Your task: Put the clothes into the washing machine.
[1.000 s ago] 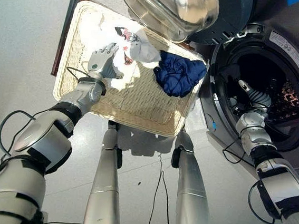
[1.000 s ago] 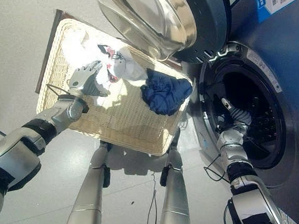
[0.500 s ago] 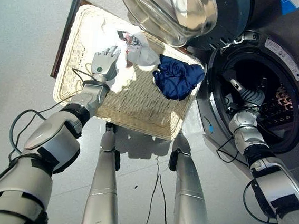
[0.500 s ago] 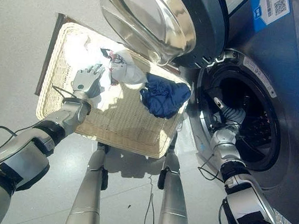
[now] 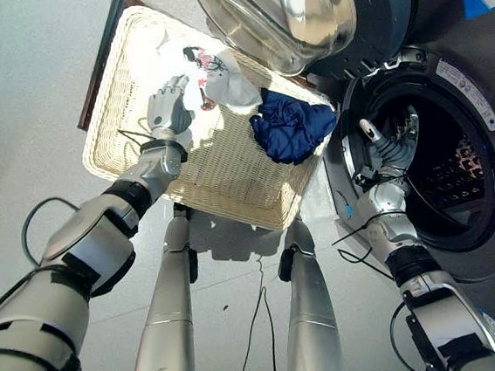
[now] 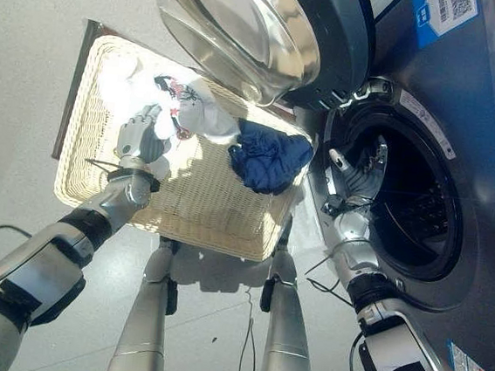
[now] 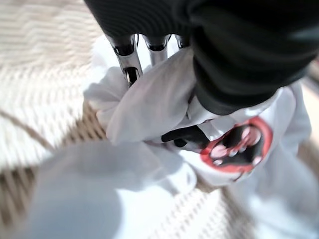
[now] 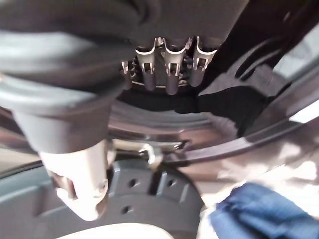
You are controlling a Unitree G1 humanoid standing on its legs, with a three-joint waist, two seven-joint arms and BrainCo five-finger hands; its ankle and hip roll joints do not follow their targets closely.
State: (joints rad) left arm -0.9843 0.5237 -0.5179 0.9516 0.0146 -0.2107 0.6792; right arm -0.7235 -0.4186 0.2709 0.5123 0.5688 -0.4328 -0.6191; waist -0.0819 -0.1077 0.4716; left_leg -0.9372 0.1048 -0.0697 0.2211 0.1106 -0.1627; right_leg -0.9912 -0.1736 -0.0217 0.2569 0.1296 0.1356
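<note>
Left wrist view is showing the left hand (image 7: 164, 64) curling its fingers into the white printed garment (image 5: 214, 73), which is lying in the pale woven wicker basket (image 5: 231, 171) beside a crumpled dark blue garment (image 5: 290, 126). Right hand (image 5: 386, 144) is hanging with relaxed fingers at the mouth of the grey front-loading washing machine (image 5: 483, 195), holding nothing.

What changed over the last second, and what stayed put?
The left hand closed its fingers on the white printed garment in the wicker basket. The right hand drew back from inside the drum to the washing machine opening, fingers open. The blue garment stayed.
</note>
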